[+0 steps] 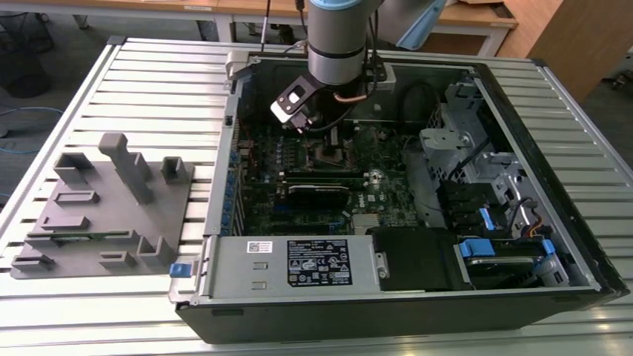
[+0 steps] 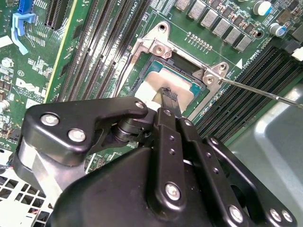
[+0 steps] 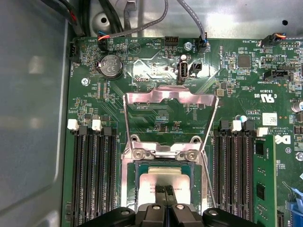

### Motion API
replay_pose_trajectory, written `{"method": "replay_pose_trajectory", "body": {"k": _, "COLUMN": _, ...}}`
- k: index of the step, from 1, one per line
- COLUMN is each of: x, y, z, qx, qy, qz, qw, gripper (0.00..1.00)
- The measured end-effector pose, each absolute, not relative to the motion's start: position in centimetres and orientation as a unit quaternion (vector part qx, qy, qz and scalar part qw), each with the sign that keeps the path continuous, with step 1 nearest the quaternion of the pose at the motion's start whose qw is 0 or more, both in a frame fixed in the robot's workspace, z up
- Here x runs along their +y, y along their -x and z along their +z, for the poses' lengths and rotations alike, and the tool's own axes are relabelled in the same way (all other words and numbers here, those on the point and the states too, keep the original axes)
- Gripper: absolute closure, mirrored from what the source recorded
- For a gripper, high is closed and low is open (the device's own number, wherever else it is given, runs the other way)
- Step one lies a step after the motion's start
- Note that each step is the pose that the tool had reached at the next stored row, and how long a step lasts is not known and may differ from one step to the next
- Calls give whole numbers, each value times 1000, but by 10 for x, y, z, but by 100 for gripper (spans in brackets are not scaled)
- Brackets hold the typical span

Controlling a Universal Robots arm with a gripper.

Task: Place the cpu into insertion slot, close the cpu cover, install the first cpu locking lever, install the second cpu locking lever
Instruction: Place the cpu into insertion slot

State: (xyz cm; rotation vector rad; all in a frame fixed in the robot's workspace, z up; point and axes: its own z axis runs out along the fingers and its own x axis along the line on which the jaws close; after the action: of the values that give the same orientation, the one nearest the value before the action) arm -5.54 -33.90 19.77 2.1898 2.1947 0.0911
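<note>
The cpu [image 3: 163, 176] lies flat in the insertion slot [image 3: 128, 189], its pale metal top showing in both wrist views [image 2: 154, 84]. My gripper [image 3: 164, 190] hangs straight over it, its two thin black fingers pressed together and their tips at the chip's top face [image 2: 168, 93]. The cpu cover [image 3: 170, 98] stands swung open beyond the socket, a silver frame with a big cutout. One thin wire locking lever [image 2: 265, 93] sticks out beside the socket, unlatched. In the exterior view the gripper [image 1: 313, 124] sits low inside the open computer case, above the socket [image 1: 331, 153].
Long black memory slots [image 3: 92, 175] flank the socket on both sides [image 3: 234, 165]. The case walls [image 1: 514, 133], drive cage [image 1: 455, 148] and power supply [image 1: 296, 263] enclose the board. A grey fixture block [image 1: 99, 215] rests on the slatted table at the exterior view's left.
</note>
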Motion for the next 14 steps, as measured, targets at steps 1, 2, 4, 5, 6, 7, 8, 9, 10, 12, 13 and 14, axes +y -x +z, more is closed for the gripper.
{"method": "replay_pose_trajectory", "body": {"k": 1, "x": -339, "y": 55, "z": 198, "qx": 707, "qy": -706, "qz": 29, "qw": 20, "gripper": 89}}
{"method": "replay_pose_trajectory", "body": {"k": 2, "x": -339, "y": 55, "z": 198, "qx": 707, "qy": -706, "qz": 30, "qw": 20, "gripper": 89}}
{"method": "replay_pose_trajectory", "body": {"k": 4, "x": -339, "y": 55, "z": 200, "qx": 707, "qy": -706, "qz": 31, "qw": 20, "gripper": 89}}
{"method": "replay_pose_trajectory", "body": {"k": 5, "x": -339, "y": 55, "z": 201, "qx": 707, "qy": -706, "qz": 30, "qw": 20, "gripper": 89}}
{"method": "replay_pose_trajectory", "body": {"k": 6, "x": -339, "y": 55, "z": 203, "qx": 707, "qy": -706, "qz": 30, "qw": 20, "gripper": 89}}
{"method": "replay_pose_trajectory", "body": {"k": 7, "x": -339, "y": 55, "z": 205, "qx": 707, "qy": -706, "qz": 29, "qw": 20, "gripper": 89}}
{"method": "replay_pose_trajectory", "body": {"k": 8, "x": -339, "y": 55, "z": 208, "qx": 707, "qy": -706, "qz": 29, "qw": 20, "gripper": 89}}
{"method": "replay_pose_trajectory", "body": {"k": 9, "x": -339, "y": 55, "z": 210, "qx": 707, "qy": -706, "qz": 29, "qw": 20, "gripper": 89}}
{"method": "replay_pose_trajectory", "body": {"k": 10, "x": -339, "y": 55, "z": 211, "qx": 707, "qy": -706, "qz": 29, "qw": 20, "gripper": 89}}
{"method": "replay_pose_trajectory", "body": {"k": 12, "x": -339, "y": 55, "z": 213, "qx": 707, "qy": -706, "qz": 29, "qw": 20, "gripper": 89}}
{"method": "replay_pose_trajectory", "body": {"k": 13, "x": -339, "y": 55, "z": 214, "qx": 707, "qy": -706, "qz": 29, "qw": 20, "gripper": 89}}
{"method": "replay_pose_trajectory", "body": {"k": 14, "x": -339, "y": 55, "z": 216, "qx": 707, "qy": -706, "qz": 29, "qw": 20, "gripper": 89}}
